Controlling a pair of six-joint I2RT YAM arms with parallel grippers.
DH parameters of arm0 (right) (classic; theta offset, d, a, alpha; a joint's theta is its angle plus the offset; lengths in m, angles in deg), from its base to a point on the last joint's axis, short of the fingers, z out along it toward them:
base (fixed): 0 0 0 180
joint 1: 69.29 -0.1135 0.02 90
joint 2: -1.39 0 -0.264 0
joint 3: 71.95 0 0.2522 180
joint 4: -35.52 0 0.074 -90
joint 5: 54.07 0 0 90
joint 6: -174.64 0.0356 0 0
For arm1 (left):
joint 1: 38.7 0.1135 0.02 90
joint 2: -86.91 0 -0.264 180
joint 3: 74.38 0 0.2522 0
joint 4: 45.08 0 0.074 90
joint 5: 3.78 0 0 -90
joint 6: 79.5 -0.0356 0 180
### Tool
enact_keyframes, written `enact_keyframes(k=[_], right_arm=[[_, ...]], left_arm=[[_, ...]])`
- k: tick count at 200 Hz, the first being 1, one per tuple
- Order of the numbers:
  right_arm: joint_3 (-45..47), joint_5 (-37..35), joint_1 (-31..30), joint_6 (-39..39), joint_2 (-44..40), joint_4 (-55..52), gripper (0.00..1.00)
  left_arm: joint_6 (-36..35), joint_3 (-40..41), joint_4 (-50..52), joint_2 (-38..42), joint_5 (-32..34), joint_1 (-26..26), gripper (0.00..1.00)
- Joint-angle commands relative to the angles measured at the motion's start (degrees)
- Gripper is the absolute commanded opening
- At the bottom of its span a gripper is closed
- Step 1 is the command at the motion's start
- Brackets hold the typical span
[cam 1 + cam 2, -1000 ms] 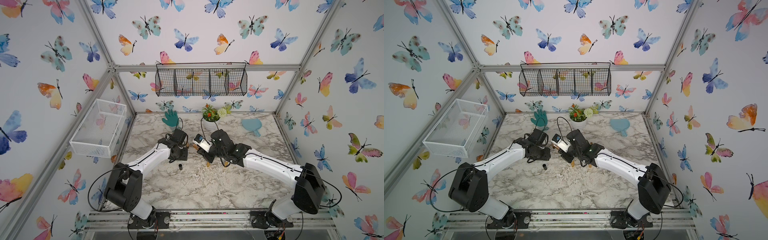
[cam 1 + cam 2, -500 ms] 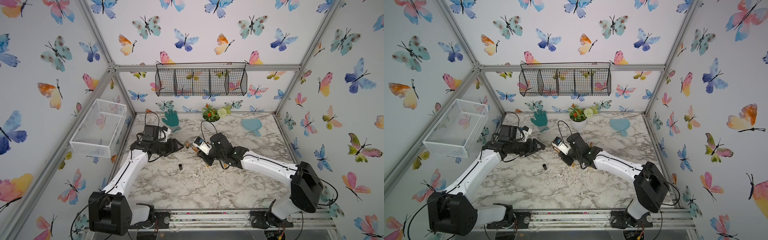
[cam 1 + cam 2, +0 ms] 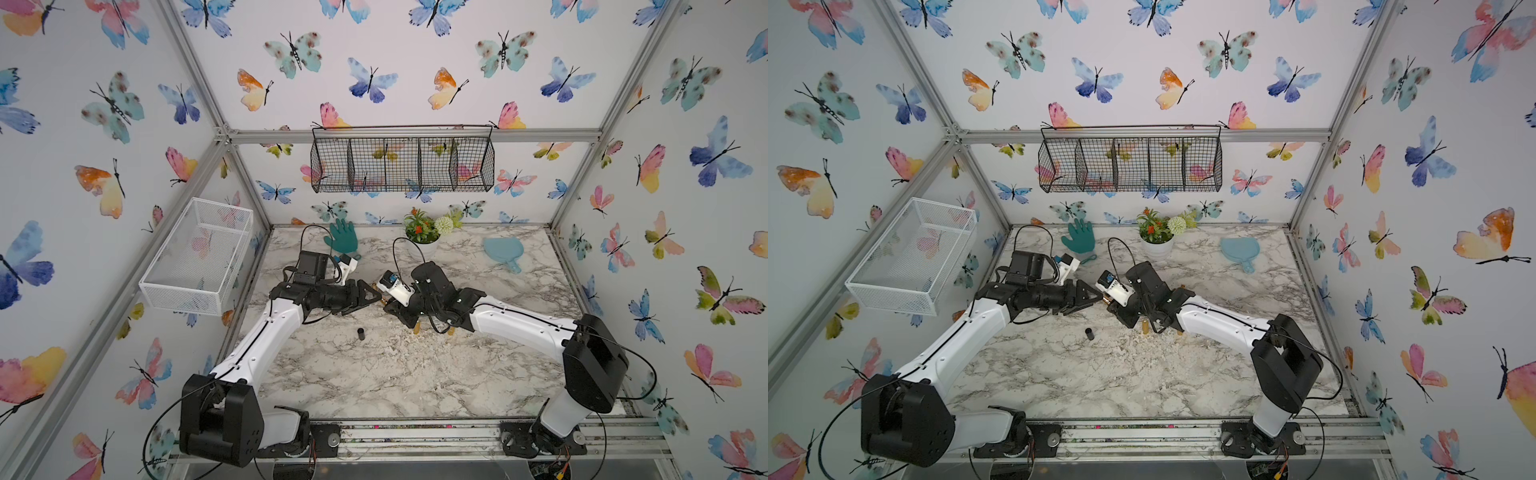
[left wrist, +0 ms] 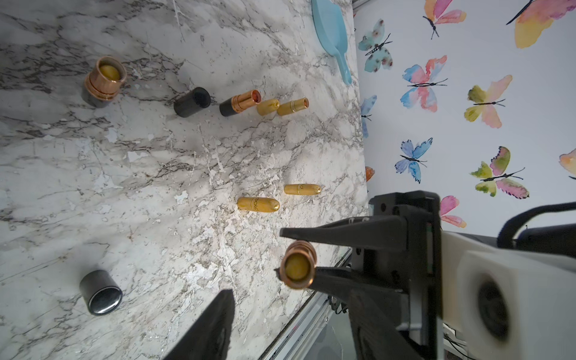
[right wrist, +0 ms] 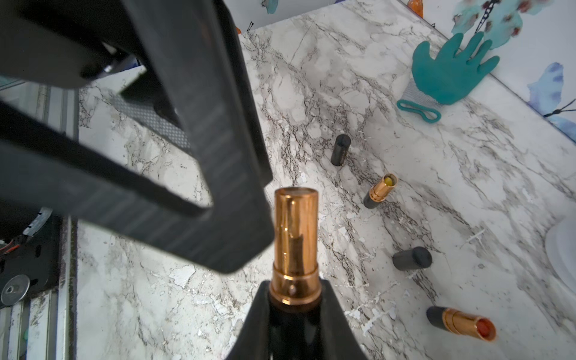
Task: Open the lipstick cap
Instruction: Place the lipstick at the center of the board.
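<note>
Clamped on its black base by the right end effector [image 5: 294, 300], apparently to brace it, the shiny copper lipstick tube [image 5: 296, 230] hangs uncapped above the marble desk [image 3: 415, 374], facing the left end effector [image 3: 372, 296], its jaws parted and empty.

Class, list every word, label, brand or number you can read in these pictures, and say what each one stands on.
Gold tube lying on the marble table: short lettering along its side, too blurred to read.
Second gold tube beside it: a small mark, too small to read.
No other text shows anywhere.
</note>
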Motion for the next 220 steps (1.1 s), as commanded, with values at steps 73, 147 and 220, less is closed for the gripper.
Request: enact_keyframes(k=[73,147,220], right_arm=[[-2.8,2.7,-1.3,-0.3,2.7,-0.4,0.06],[-4.1,2.9,-1.2,-0.1,4.0,-0.5,0.06],[-4.4,-6.1,-1.2,-0.9,0.2,-4.5,0.57]], left_arm=[[-0.9,-0.5,-2.9,-3.4,-0.8,-0.2,0.38],[-1.6,-0.3,-2.9,-3.7,-2.0,-0.2,0.18],[-2.2,-2.9,-1.5,-2.4,9.7,-0.4,0.13]])
